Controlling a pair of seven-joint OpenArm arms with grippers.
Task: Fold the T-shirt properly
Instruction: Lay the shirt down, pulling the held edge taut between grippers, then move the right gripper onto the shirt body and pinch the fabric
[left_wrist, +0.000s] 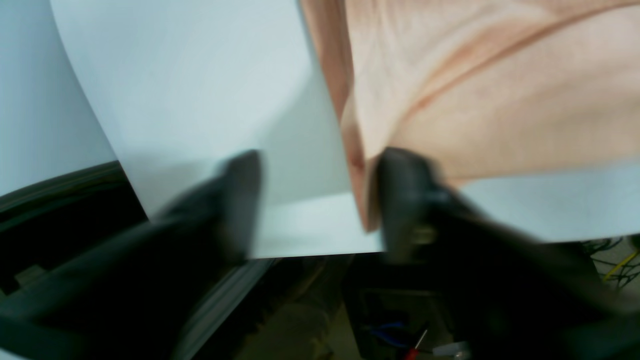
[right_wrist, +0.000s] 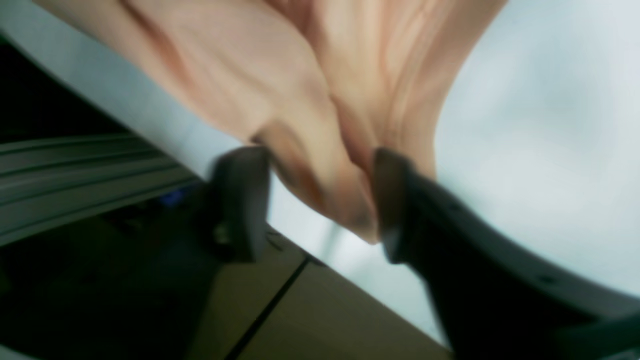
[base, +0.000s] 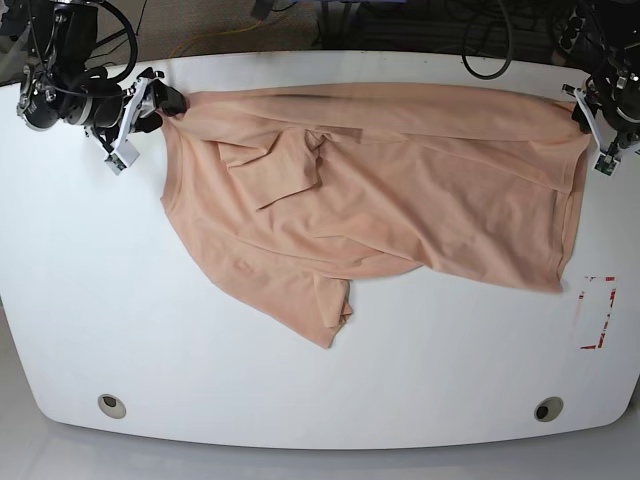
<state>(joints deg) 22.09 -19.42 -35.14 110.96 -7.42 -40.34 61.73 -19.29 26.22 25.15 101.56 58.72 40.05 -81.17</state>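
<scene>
White table (base: 300, 380), peach T-shirt (base: 400, 200) spread, both wrist views blurred, left gripper (left_wrist: 320, 200) and right gripper (right_wrist: 320, 200) parted.

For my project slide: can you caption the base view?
Peach T-shirt spread across the white table, both grippers open at its far corners, left gripper and right gripper.

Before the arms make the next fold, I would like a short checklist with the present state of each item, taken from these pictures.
1. Left gripper open: ok, jaws apart, one finger beside the T-shirt edge.
2. Right gripper open: ok, though fabric lies between the jaws.
3. Cloth fully released: cannot tell, the wrist views are blurred.
4. Shirt wholly on the table: not ok, the corner at the right gripper is still raised.
5. Shirt lies flat: not ok, one sleeve is folded onto the body and wrinkles remain.
6. Far edge straight between the grippers: ok, roughly.
</scene>
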